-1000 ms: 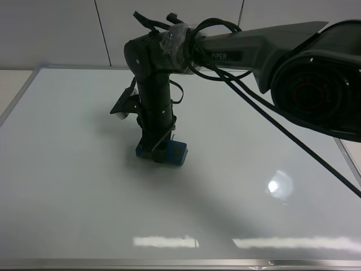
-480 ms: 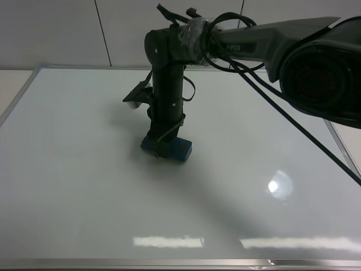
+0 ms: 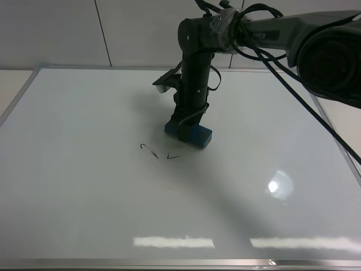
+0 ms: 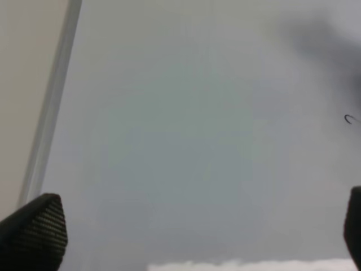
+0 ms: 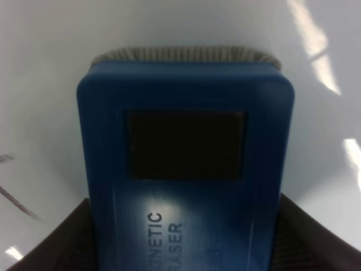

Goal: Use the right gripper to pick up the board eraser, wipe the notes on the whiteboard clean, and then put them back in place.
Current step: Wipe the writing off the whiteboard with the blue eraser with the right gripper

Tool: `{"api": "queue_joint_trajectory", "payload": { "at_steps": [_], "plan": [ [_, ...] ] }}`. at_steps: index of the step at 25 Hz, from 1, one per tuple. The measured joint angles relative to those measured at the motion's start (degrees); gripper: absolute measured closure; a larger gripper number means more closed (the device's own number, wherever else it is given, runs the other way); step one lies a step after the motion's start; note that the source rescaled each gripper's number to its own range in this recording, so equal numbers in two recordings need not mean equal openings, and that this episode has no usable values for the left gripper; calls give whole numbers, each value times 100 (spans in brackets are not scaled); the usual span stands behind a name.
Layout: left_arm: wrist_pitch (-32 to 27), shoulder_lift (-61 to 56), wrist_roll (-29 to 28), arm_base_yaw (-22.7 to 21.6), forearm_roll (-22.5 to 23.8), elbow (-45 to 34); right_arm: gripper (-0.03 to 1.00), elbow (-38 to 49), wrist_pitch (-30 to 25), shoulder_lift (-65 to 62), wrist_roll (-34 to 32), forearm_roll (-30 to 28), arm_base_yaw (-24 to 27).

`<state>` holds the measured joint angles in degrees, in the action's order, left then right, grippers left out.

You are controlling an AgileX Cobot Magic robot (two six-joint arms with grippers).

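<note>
The whiteboard [image 3: 84, 197] fills the exterior high view. My right gripper [image 3: 186, 131] points straight down and is shut on the blue board eraser [image 3: 194, 135], which rests flat on the board. The eraser fills the right wrist view [image 5: 186, 169], held between my black fingers [image 5: 62, 243]. What shows of the notes [image 3: 158, 152] is a small hook and a short stroke just left of the eraser and a little nearer the front. A hook mark also shows in the left wrist view [image 4: 350, 118]. My left gripper [image 4: 197, 243] hangs open over bare board near the left frame [image 4: 51, 113].
The silver frame runs along the board's front edge [image 3: 169, 263] and right edge [image 3: 333, 135]. The right arm's cables [image 3: 293, 96] hang across the board's right half. A grey panelled wall [image 3: 56, 34] stands behind the board.
My right gripper has slid the eraser to the right and towards the back of the board. The spot that it left now shows a small hook and a short stroke of marker.
</note>
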<state>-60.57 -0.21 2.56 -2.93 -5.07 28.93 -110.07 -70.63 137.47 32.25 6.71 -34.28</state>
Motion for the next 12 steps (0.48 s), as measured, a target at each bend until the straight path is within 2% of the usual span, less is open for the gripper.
{"api": "queue_joint_trajectory", "payload": {
  "at_steps": [5,12],
  "plan": [
    [0,0,0,0,0,0,94,0,0,0,-42,-180,-96],
    [0,0,0,0,0,0,95,0,0,7,-44,-900,-629]
  ]
}}
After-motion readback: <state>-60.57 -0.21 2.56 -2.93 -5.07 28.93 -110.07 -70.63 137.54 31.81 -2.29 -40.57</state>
